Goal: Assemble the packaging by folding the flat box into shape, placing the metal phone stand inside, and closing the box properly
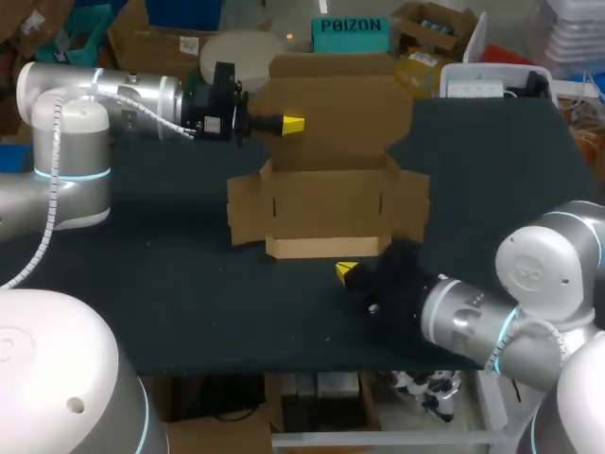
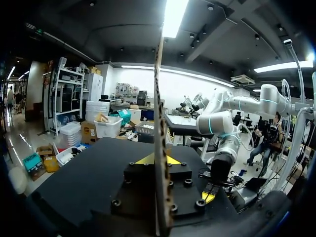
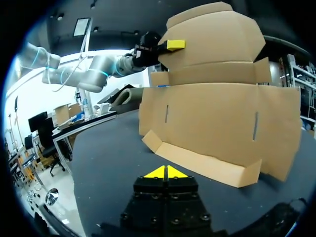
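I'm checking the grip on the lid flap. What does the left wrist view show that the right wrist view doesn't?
Only the left wrist view: the box edge-on, a thin cardboard strip clamped between the left gripper's yellow tips. Only the right wrist view: the box's broad face with its slots and front flap, and the right gripper, tips together, empty, short of it. Both: the box, the dark table and the other arm's gripper.

Box (image 1: 326,203) on table (image 1: 142,274), left claw (image 1: 293,124) at its rear flap's left edge, right claw (image 1: 346,271) just before its front wall.
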Robot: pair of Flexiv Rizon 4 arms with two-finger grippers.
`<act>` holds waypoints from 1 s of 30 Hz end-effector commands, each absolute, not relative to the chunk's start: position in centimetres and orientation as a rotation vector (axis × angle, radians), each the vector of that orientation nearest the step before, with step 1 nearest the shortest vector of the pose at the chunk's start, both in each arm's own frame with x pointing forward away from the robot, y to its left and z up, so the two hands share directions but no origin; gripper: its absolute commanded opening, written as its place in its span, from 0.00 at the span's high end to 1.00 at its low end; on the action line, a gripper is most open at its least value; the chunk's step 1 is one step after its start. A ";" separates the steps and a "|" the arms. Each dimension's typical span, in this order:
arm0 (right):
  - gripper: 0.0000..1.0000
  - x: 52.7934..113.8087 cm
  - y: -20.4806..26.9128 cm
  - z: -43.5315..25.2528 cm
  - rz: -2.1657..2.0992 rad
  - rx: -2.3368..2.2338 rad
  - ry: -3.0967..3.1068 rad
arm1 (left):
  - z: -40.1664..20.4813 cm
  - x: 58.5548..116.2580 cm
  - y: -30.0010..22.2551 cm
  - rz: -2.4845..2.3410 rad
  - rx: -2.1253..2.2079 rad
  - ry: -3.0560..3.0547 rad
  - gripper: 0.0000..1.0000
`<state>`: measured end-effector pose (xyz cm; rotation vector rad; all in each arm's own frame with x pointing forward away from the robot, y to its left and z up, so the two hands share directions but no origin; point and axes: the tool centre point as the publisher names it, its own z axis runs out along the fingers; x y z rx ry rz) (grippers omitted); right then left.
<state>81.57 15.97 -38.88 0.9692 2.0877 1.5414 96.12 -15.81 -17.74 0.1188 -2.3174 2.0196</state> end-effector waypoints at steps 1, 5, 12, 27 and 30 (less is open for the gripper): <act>1.00 82.6 17.8 -40.1 1.459 1.015 2.038 | -17.8 96.1 -15.8 2.017 0.116 -2.317 1.00; 1.00 82.9 17.8 -40.4 1.426 1.031 2.015 | -17.8 96.1 -15.8 2.017 0.116 -2.317 1.00; 1.00 83.8 17.8 -40.6 1.395 1.052 1.980 | -17.8 96.1 -15.8 2.017 0.116 -2.317 1.00; 1.00 86.0 17.3 -41.6 1.382 1.098 1.952 | -17.8 96.1 -15.8 2.017 0.116 -2.317 1.00; 1.00 86.4 17.3 -41.7 1.377 1.097 1.951 | -17.8 96.1 -15.8 2.017 0.116 -2.317 1.00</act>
